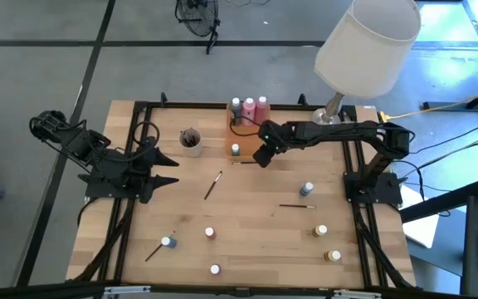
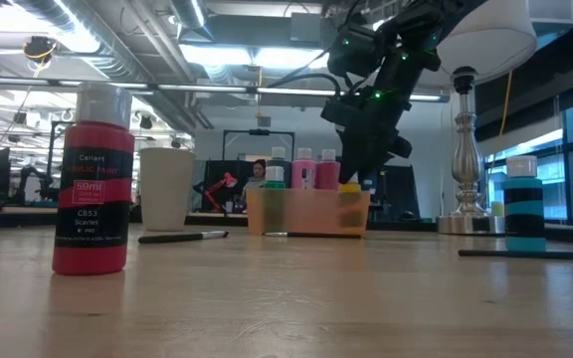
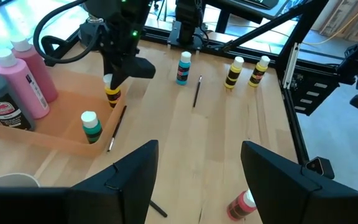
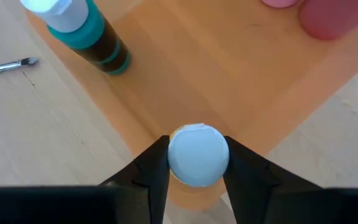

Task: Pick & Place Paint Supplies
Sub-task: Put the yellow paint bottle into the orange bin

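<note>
Near the front edge, small white-capped paint pots [image 1: 209, 233] stand scattered. Farther back, the right gripper [image 4: 197, 163] pinches a yellow, dark-banded pot [image 3: 112, 94] over the orange tray [image 3: 55, 134]. The left gripper [image 3: 194, 163] waits left, fingers spread.

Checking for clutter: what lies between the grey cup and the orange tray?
Nothing: in the high view the wood between the cup and the tray is bare. The right pincer holds a yellow pot over the tray.
</note>
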Action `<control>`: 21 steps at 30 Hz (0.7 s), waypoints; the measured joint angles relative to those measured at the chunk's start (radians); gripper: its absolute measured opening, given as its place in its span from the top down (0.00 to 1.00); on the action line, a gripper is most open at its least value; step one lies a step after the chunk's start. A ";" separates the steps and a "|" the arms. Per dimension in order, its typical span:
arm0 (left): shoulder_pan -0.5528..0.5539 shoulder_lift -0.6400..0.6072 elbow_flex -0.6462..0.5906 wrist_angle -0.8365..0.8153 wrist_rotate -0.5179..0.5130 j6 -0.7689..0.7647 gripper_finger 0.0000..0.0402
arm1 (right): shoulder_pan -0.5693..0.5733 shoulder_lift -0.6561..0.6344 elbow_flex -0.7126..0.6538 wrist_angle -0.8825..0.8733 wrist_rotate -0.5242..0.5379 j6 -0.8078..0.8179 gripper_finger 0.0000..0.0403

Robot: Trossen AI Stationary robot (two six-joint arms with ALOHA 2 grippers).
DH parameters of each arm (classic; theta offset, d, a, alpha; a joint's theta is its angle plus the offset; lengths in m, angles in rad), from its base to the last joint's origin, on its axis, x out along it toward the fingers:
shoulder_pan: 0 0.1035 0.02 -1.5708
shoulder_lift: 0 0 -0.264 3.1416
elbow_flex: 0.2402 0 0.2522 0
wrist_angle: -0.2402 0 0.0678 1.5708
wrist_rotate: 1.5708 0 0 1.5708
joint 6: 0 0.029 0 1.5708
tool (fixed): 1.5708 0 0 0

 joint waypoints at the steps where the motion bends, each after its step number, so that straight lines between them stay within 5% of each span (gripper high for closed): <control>1: 0.000 0.000 0.000 0.000 0.000 0.000 0.44 | 0.002 0.000 0.000 0.000 0.001 0.000 0.66; 21: 0.000 0.000 0.000 0.000 -0.009 0.010 0.44 | 0.041 0.006 -0.005 0.004 0.019 0.040 0.35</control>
